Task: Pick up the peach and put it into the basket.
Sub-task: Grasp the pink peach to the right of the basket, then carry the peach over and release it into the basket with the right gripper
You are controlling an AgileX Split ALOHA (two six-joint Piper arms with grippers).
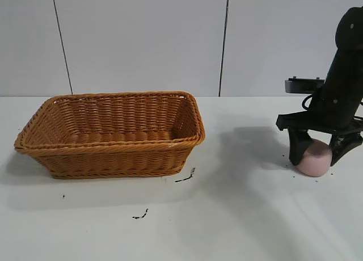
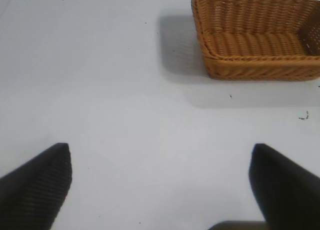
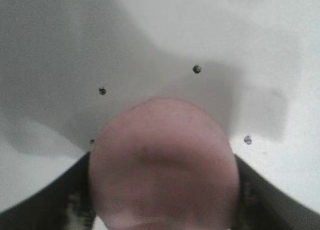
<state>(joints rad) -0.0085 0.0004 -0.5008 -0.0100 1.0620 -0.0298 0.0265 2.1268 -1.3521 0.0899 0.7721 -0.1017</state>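
Note:
The pale pink peach [image 1: 315, 158] rests on the white table at the far right. My right gripper [image 1: 316, 160] stands over it with one dark finger pressed on each side of it. In the right wrist view the peach [image 3: 162, 165] fills the space between the fingers [image 3: 45, 205] of that gripper [image 3: 162, 195]. The orange-brown wicker basket [image 1: 113, 159] stands at the left, far from the peach, with nothing in it. My left gripper [image 2: 160, 160] is open over bare table, with the basket [image 2: 260, 65] ahead of it. The left arm is outside the exterior view.
Small black marks lie on the table in front of the basket [image 1: 186, 176] and nearer the front [image 1: 140, 215]. Bare white table stretches between the basket and the peach. A grey panelled wall stands behind.

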